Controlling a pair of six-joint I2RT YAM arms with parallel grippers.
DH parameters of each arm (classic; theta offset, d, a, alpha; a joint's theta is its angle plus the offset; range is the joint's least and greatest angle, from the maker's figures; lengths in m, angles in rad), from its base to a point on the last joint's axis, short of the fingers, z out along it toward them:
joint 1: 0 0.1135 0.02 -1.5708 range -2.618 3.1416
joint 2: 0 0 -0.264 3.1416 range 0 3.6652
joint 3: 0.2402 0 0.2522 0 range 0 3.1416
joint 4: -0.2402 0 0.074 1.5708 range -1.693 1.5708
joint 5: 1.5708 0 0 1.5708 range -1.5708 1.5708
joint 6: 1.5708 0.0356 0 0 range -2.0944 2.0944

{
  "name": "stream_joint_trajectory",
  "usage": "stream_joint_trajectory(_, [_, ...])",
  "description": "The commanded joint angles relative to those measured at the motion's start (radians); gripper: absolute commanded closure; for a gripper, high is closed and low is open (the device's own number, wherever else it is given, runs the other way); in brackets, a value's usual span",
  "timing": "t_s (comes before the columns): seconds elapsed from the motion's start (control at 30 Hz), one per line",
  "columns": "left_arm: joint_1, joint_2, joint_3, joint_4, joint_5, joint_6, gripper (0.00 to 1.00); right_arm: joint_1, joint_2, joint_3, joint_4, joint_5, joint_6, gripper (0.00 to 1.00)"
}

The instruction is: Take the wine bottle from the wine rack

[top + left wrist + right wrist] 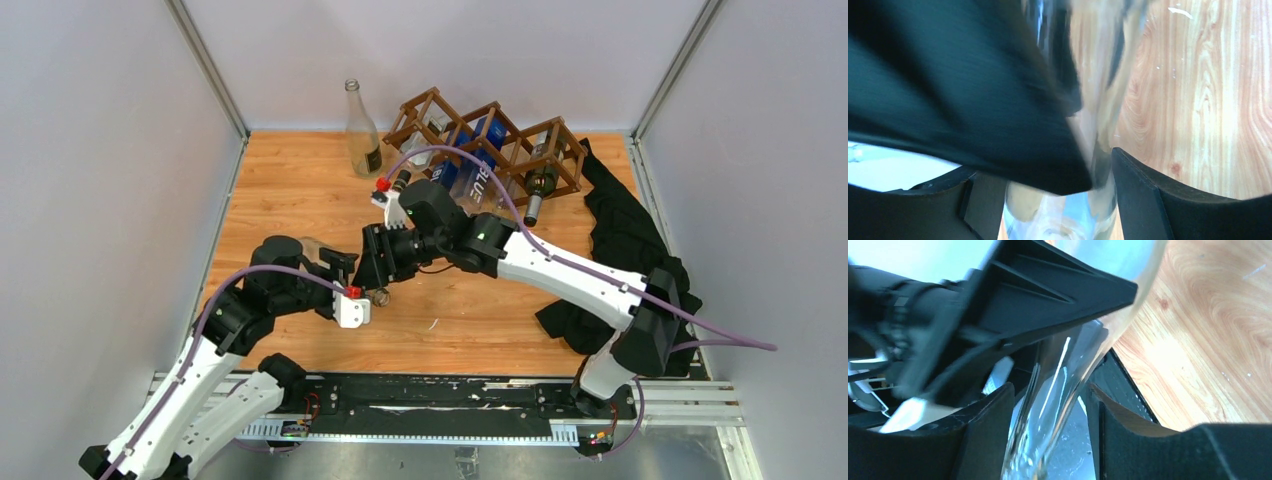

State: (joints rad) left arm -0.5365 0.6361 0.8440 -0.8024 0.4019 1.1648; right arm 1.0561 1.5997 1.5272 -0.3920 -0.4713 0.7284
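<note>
A clear glass wine bottle (314, 247) is held high over the middle of the wooden table, between both grippers. My left gripper (338, 268) is shut on its wide body (1058, 210), which fills the gap between the black fingers (1140, 200). My right gripper (368, 268) faces it from the right and stands open around the tilted neck (1048, 425), with a gap beside the left finger (988, 435). The brown wooden wine rack (560, 135) stands at the back, behind the right arm, apart from this bottle.
The rack holds a blue-labelled clear bottle (478, 182), a dark bottle (540, 185) and one more in the left cell (425, 135). A clear bottle (362, 130) stands upright left of the rack. A black cloth (630, 235) lies along the right side.
</note>
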Motion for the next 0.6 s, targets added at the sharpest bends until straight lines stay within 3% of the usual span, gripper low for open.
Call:
stream_joint_trajectory(0.0, [-0.010,-0.026,-0.031,0.083,-0.004,0.006,1.00,-0.042,-0.123,-0.040,0.178,-0.035,0.004,0.40])
stream_joint_trajectory(0.33, [-0.009,-0.027,-0.067,0.186,-0.056,-0.055,1.00,-0.060,-0.189,-0.097,0.150,-0.005,-0.012,0.40])
stream_joint_trajectory(0.57, [-0.009,0.009,-0.041,0.280,-0.120,-0.206,1.00,-0.128,-0.286,-0.103,0.053,0.091,-0.071,0.36])
